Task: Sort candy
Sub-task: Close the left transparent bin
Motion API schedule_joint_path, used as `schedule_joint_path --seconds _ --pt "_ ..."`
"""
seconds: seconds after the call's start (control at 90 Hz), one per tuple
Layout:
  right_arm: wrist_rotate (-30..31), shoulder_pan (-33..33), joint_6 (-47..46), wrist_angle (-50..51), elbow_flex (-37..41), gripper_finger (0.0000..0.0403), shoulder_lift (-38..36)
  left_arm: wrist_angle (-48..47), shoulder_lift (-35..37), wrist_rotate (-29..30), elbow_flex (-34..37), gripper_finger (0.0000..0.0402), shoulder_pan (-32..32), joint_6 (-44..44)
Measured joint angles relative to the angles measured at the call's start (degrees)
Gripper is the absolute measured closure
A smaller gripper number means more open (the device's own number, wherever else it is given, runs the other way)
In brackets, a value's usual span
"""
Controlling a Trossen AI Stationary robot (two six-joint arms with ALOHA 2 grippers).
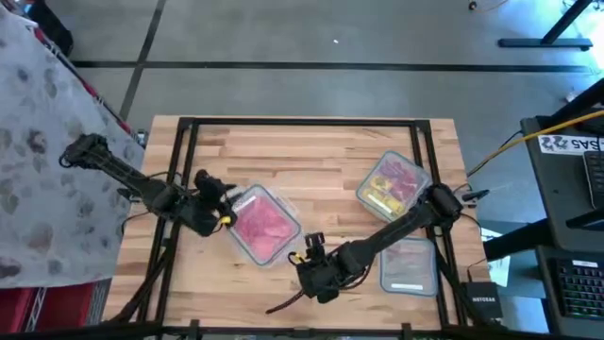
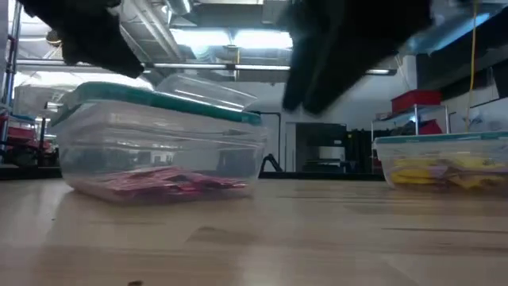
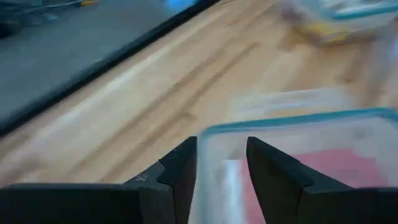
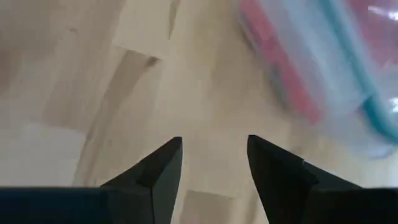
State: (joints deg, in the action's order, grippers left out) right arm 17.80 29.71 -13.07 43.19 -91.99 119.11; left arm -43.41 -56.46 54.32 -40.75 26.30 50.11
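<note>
We are in a robotics lab or workshop, not a home. The wooden butcher-block table (image 1: 311,151) sits inside a black metal frame (image 1: 189,121) on a bare grey concrete floor (image 1: 311,38). To one side we see a desk with a keyboard (image 1: 578,283), a yellow cable (image 1: 528,137) and a small black router (image 1: 483,302). From table height we look into a large hall with fluorescent ceiling lights (image 2: 230,40), exposed ducting (image 2: 143,16), metal racks (image 2: 16,119) and a red bin (image 2: 417,99) on a shelf.
</note>
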Motion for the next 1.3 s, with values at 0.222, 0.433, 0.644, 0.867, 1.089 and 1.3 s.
schedule_joint_path --seconds 0.222,0.433,0.644,0.867,1.089,1.3 --pt "12.14 -0.11 -15.29 -20.42 12.71 0.0233 0.02 -9.87 -0.41 -17.08 0.27 0.0316 -14.55 0.44" --pt "18.89 -0.15 -21.35 -42.65 23.97 0.0233 0.1 -8.48 -0.79 -24.09 4.1 0.0336 -21.55 0.55" --pt "24.85 -1.73 -20.71 -50.88 26.53 0.0233 0.15 5.18 -0.77 -31.58 7.57 0.0341 -22.75 -1.02" --pt "24.97 -3.34 -19.62 -54.51 26.62 0.0233 0.2 12.1 -0.95 -30.95 10.34 0.0342 -22.77 -0.24" --pt "29.85 -1.59 -20.14 -54.98 26.61 0.0233 0.18 14.15 -0.9 -32.15 10.36 0.0342 -22.07 0.1" --pt "31.23 -0.13 -22.1 -54.28 26.41 0.0233 -0.5 14.35 1.88 -32.63 4.95 0.0342 -20.02 -5.24"
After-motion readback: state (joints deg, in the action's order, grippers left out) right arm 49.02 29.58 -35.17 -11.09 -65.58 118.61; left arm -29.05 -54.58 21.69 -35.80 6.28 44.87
